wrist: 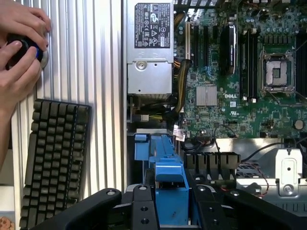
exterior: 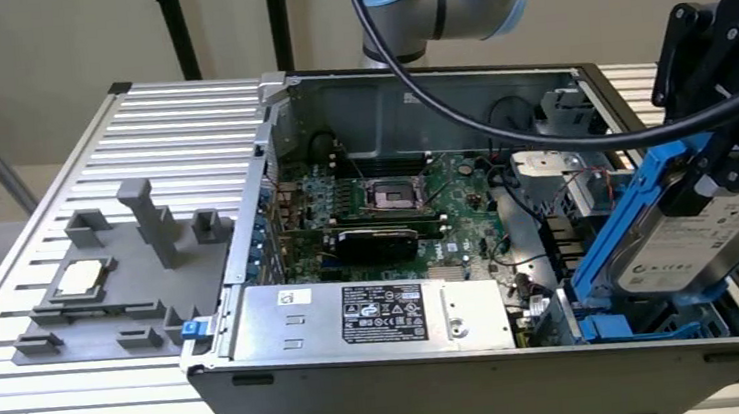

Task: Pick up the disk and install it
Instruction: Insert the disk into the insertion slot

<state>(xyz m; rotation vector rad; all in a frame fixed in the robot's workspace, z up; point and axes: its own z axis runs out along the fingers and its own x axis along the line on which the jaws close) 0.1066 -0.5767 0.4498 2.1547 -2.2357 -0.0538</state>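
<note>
At the exterior view's lower right, the fingers [wrist: 142,207] clench the disk [exterior: 697,239], tilted over the bay [exterior: 628,325], seemingly so its rails slide in.

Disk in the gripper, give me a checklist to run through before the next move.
1. Grip: gripper clamped on the disk: ok.
2. Place: disk above the blue bay inside the computer case: ok.
3. Angle: disk level with the bay: not ok, it is tilted.
4. Path: red wires out of the bay's way: cannot tell.
5. Safety: a person's hands outside the case, beside the keyboard: ok.
</note>
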